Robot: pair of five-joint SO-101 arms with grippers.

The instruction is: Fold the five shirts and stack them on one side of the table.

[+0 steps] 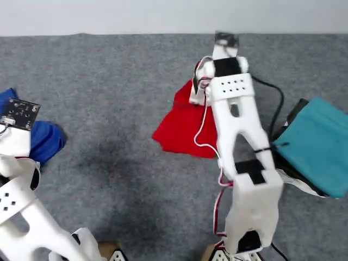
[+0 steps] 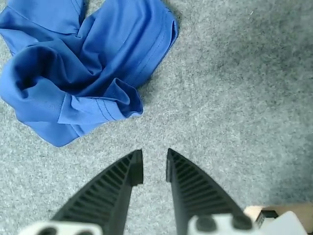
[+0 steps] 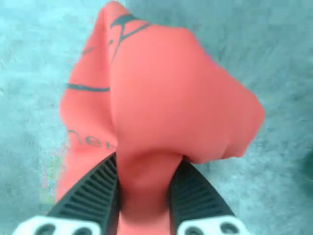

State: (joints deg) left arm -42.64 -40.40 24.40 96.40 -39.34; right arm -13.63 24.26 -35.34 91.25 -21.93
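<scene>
Looking at your right gripper, it's pinched tight on the red shirt, which trails toward 7 o'clock across the table. The teal shirt sits around 4 o'clock from that grip, so I'd guess that's the stack side. Left gripper is barely cracked and empty, blue shirt just ahead, at the table's 9 o'clock.
</scene>
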